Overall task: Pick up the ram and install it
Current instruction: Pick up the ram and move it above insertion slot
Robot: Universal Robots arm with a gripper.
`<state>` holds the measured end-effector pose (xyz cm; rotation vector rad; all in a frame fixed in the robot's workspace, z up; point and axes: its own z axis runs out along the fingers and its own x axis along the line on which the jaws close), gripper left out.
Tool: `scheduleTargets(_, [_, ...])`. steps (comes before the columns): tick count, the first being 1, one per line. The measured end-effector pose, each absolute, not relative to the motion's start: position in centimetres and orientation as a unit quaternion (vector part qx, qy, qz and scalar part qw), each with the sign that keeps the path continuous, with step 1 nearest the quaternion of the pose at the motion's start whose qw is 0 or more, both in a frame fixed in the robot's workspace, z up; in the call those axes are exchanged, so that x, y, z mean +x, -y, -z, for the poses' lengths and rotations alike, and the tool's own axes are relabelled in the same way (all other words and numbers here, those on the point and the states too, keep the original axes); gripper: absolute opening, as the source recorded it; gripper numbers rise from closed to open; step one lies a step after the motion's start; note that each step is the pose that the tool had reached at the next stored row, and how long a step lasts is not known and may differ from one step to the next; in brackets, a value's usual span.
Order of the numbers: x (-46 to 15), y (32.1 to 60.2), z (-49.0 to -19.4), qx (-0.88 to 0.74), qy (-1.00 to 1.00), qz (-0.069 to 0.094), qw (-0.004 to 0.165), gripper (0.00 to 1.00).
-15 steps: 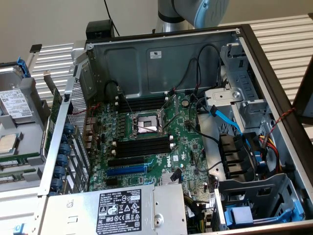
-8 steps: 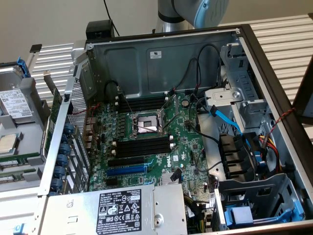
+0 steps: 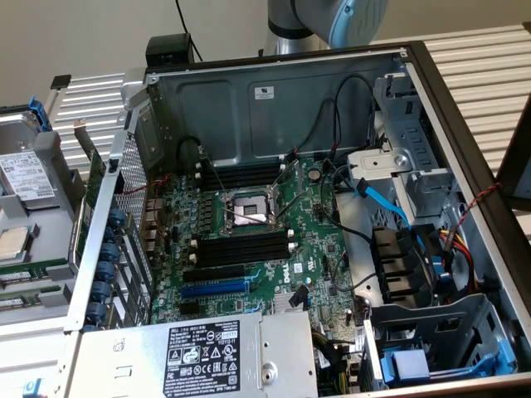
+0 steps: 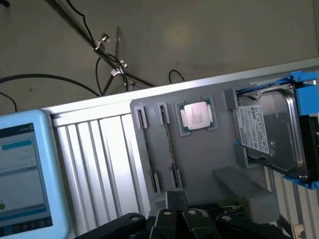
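Two ram sticks (image 4: 168, 144) stand on edge in holders on a grey tray (image 4: 199, 159) in the wrist view. In the exterior view they are green strips (image 3: 26, 275) at the left, outside the open computer case. My gripper (image 4: 182, 215) hovers above the near end of this tray, shut with nothing between its fingers and some way off the sticks. The motherboard (image 3: 274, 257) lies in the case, with black memory slots with white end clips (image 3: 241, 249) beside the processor socket (image 3: 247, 209).
On the tray are also a processor chip (image 4: 198, 115) and a hard drive (image 4: 269, 132) in a blue frame. A light-blue tablet (image 4: 22, 174) lies beside it. A power supply (image 3: 199, 356), a blue slot (image 3: 214, 288), cables and drive cages (image 3: 431, 332) crowd the case. The arm's elbow (image 3: 332, 21) is behind the case.
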<state>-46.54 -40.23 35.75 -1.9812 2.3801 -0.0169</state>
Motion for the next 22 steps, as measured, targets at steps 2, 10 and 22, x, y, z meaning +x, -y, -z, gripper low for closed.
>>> scheduleTargets(2, [-46.54, 40.23, -35.74, -0.64, -0.768, 0.005, 0.022, 0.11])
scheduleTargets(10, [-46.55, 40.2, -35.74, -0.655, -0.755, 0.005, 0.023, 0.11])
scheduleTargets(22, [-46.56, 40.21, -34.78, -0.704, -0.71, 0.004, 0.023, 0.11])
